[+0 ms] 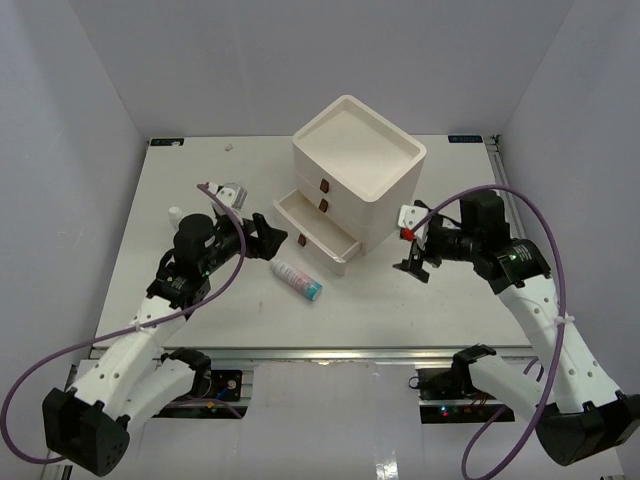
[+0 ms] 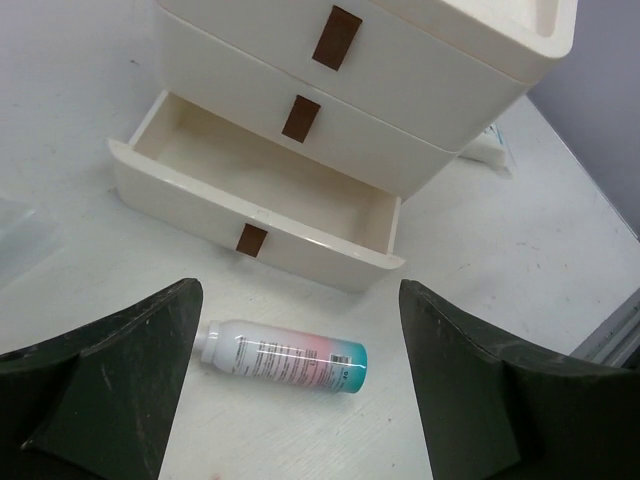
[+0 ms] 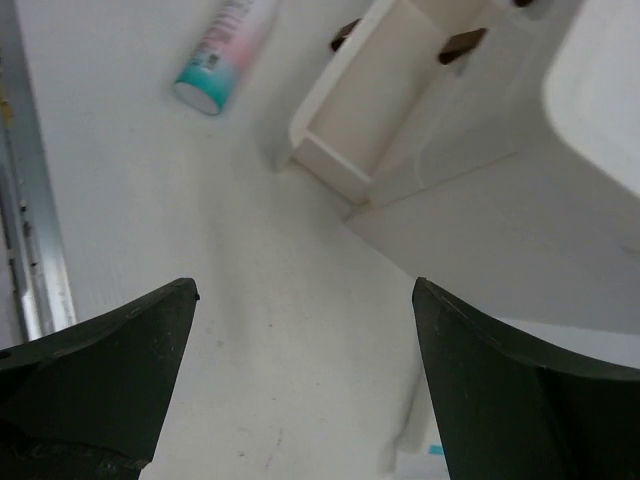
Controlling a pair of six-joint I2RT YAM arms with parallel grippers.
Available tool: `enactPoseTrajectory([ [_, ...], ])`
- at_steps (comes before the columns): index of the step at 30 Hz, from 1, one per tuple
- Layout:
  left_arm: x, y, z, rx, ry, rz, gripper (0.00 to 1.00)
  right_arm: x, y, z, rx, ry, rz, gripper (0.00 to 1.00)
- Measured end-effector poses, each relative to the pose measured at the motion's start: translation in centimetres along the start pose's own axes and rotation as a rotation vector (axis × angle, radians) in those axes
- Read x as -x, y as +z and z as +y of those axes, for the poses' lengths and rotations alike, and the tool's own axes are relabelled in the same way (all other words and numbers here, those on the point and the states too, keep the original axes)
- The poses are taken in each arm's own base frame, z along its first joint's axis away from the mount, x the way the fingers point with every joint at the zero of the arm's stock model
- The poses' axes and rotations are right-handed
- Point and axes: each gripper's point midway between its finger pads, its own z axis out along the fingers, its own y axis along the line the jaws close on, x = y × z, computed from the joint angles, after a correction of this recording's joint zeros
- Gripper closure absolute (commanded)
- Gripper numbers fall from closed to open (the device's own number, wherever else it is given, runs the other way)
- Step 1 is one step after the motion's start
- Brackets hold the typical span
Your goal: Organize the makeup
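The white tube with a pink band and teal end (image 1: pixel 297 279) lies on the table in front of the cream drawer box (image 1: pixel 355 165), whose bottom drawer (image 1: pixel 315 237) is pulled out and looks empty. My left gripper (image 1: pixel 272 236) is open and empty, just left of the drawer and behind the tube. In the left wrist view the tube (image 2: pixel 285 358) lies between and beyond my open fingers (image 2: pixel 150 360). My right gripper (image 1: pixel 415 258) is open and empty, right of the box. The tube also shows in the right wrist view (image 3: pixel 222 55). No tan sponges are in view.
A small white bottle (image 1: pixel 176 213) stands at the left by my left arm. A flat sachet (image 2: pixel 490 150) lies behind the box's right side, and a clear sachet edge (image 2: pixel 20 228) is at the left. A small white speck (image 1: pixel 229 146) sits at the far edge.
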Motion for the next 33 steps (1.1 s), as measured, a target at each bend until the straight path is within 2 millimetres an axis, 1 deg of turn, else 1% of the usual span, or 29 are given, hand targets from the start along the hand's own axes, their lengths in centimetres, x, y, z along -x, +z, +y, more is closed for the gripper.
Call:
enactPoseTrajectory([
  [3, 0.2, -1.9, 0.3, 0.047, -0.015, -0.03, 0.11, -1.6, 1.5, 3.2, 0.168, 0.035, 0.002, 0.03],
  [6, 1.2, -3.1, 0.4, 0.073, -0.017, -0.073, 0.11, -2.3, 3.4, 4.6, 0.272, 0.071, 0.014, 0.04],
  [9, 1.6, -4.3, 0.6, 0.1, -0.013, -0.106, 0.11, -2.2, 5.7, 6.7, 0.362, 0.057, 0.049, 0.04],
  [11, 1.6, -5.2, 0.8, 0.114, -0.011, -0.129, 0.11, -1.6, 7.5, 8.5, 0.431, 0.034, 0.065, 0.03],
  [13, 1.8, -6.1, 0.9, 0.129, -0.007, -0.16, 0.11, -1.3, 8.7, 9.5, 0.474, 0.044, 0.099, 0.02],
  [15, 2.2, -7.0, 1.1, 0.148, -0.004, -0.198, 0.11, -0.5, 10.5, 9.6, 0.495, 0.058, 0.129, 0.02],
  [18, 3.1, -8.4, 1.6, 0.188, -0.002, -0.263, 0.1, 1.2, 13.8, 8.4, 0.464, 0.076, 0.139, 0.02],
  [20, 3.9, -9.2, 1.9, 0.22, -0.002, -0.307, 0.11, 1.9, 15.6, 7.9, 0.437, 0.12, 0.164, 0.03],
  [23, 4.7, -10.5, 2.5, 0.266, -0.007, -0.365, 0.11, 2.9, 19.1, 7.4, 0.385, 0.175, 0.192, 0.07],
  [26, 5.3, -11.7, 3.0, 0.307, -0.012, -0.414, 0.11, 2.9, 22.2, 8.1, 0.353, 0.23, 0.24, 0.07],
  [30, 6.0, -13.3, 3.4, 0.342, -0.019, -0.475, 0.11, 1.8, 25.6, 9.4, 0.313, 0.282, 0.322, 0.05],
  [33, 6.2, -14.0, 3.5, 0.354, -0.022, -0.502, 0.11, 0.9, 27.5, 10.1, 0.283, 0.3, 0.367, 0.04],
])
